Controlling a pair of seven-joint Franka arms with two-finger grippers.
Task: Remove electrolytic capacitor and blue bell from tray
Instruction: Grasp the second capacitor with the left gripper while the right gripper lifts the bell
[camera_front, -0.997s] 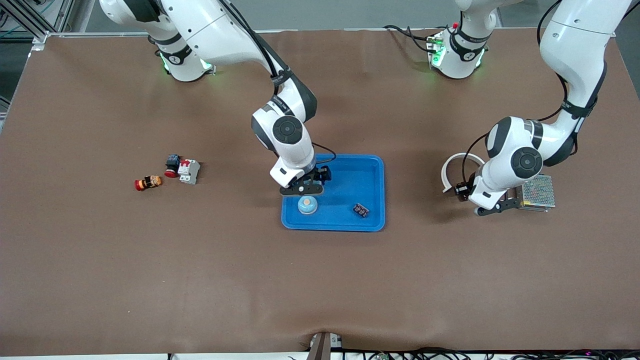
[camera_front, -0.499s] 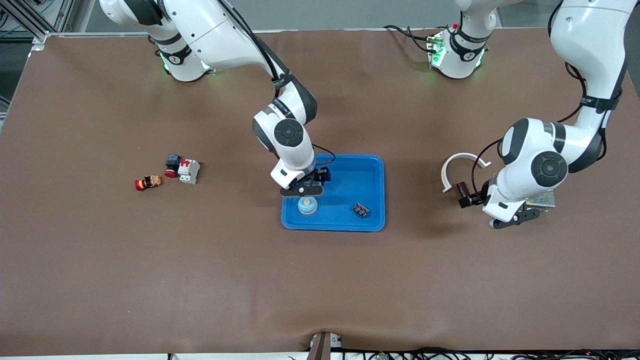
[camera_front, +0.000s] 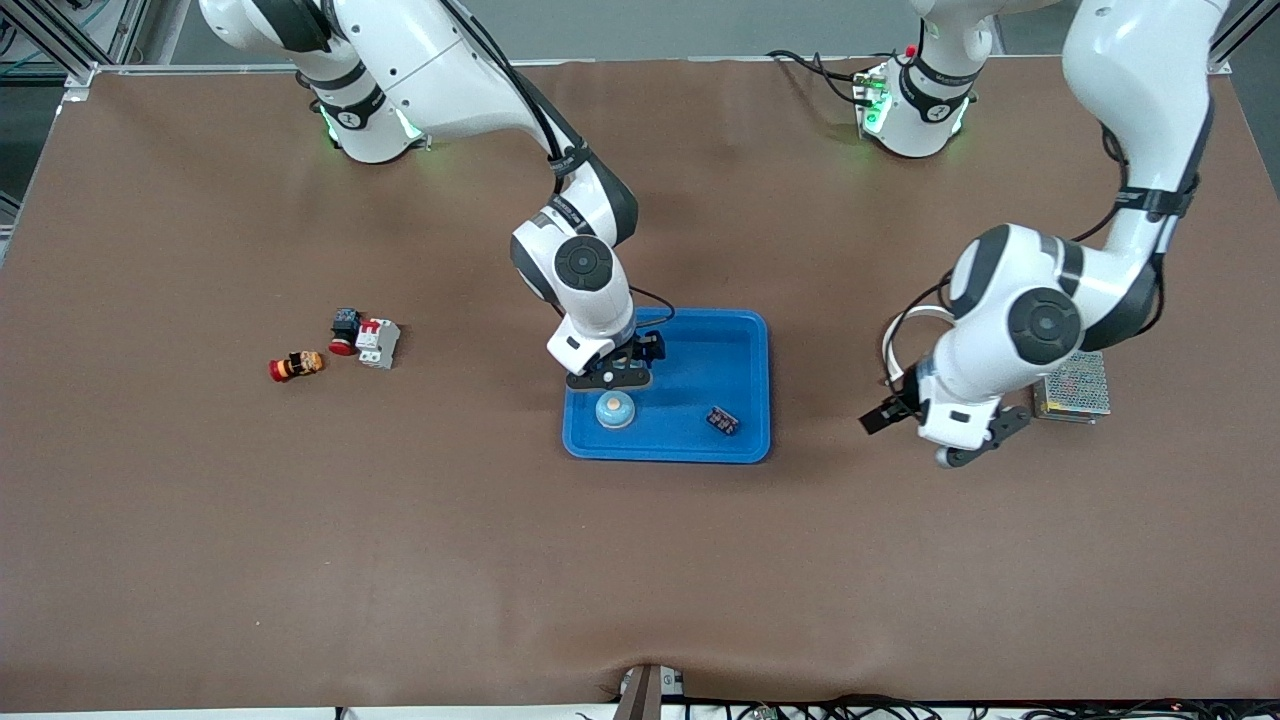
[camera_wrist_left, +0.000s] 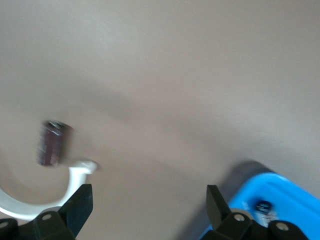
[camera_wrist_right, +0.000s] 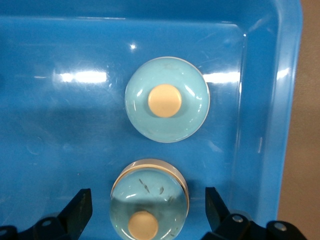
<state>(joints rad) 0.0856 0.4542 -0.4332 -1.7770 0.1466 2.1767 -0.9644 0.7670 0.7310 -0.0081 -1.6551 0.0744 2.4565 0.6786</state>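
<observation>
Two bells (camera_front: 615, 410), one dark part (camera_front: 722, 421) in tray (camera_front: 745, 345); both grippers' jaws apart.

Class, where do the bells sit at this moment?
In the front view the bells sit in the blue tray, one at the tray's corner nearest the camera toward the right arm's end, just below the open right gripper.

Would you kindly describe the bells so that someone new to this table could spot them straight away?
Find the blue tray at the middle of the table. Two bells sit inside it, one at the corner nearest the front camera toward the right arm's end, just under the right hand. Each is a pale blue dome with an orange button, unlike the small dark part also in the tray.
</observation>
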